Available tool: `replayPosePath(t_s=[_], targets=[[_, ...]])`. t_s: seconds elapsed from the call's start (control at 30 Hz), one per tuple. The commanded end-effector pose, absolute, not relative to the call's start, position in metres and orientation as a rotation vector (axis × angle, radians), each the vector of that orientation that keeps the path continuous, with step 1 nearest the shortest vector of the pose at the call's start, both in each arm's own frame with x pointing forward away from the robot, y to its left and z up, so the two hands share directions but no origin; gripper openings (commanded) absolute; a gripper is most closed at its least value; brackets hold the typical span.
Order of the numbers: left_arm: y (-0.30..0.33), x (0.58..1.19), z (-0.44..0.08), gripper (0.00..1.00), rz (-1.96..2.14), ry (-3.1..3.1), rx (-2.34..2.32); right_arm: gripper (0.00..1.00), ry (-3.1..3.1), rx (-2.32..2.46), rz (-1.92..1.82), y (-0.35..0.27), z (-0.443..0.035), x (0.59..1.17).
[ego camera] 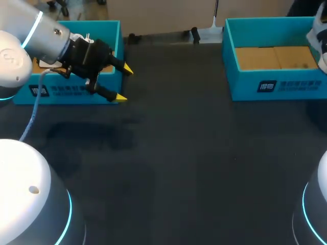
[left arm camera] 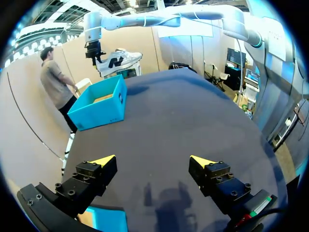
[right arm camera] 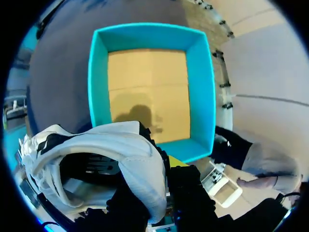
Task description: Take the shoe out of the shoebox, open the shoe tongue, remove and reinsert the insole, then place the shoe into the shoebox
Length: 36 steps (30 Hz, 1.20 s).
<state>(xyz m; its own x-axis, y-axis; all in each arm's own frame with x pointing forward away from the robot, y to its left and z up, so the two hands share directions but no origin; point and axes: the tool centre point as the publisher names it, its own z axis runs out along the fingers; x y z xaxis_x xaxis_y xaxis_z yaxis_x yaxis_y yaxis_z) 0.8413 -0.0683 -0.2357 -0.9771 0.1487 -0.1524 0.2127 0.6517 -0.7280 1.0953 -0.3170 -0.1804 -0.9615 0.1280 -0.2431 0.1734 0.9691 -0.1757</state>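
1. Right wrist view: the right gripper (right arm camera: 164, 166) is clamped on the shoe (right arm camera: 120, 154). It pinches the shoe's padded wall between black fingers, and one yellow tip shows just outside.
2. The shoe is white with dark trim, soft and rounded, and its dark inside faces the camera. It hangs in the air above the right box (right arm camera: 94, 87), not in it.
3. That box is a straight-walled teal rectangle. Its flat tan cardboard floor has a seam across it and carries the shoe's shadow.
4. Left wrist view: the left gripper (left arm camera: 152, 162) is spread wide, with nothing between its blocky black fingers and their yellow wedge tips. Under it lies the dark, matte table (left arm camera: 183, 116).
5. A teal corner of the left box (left arm camera: 106, 220) shows beneath one finger. Well across the table stands the right box (left arm camera: 99, 104). The right arm (left arm camera: 193, 17) holds the shoe (left arm camera: 118, 59) up just past it.
6. Head view: the left gripper (ego camera: 124, 83) hovers at the near right corner of the left box (ego camera: 76, 94). The right box (ego camera: 276, 87) sits far off, showing two tan floor flaps, and the shoe (ego camera: 319, 38) is over its right end.
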Motion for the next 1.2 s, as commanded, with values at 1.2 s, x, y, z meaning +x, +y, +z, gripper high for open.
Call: replayPosePath(t_s=[1.2], targets=[[-0.068,0.84,-0.235,1.0,-1.237,2.784,0.305,0.0,2.096,2.03,-0.262,-0.356,-0.179,1.043]])
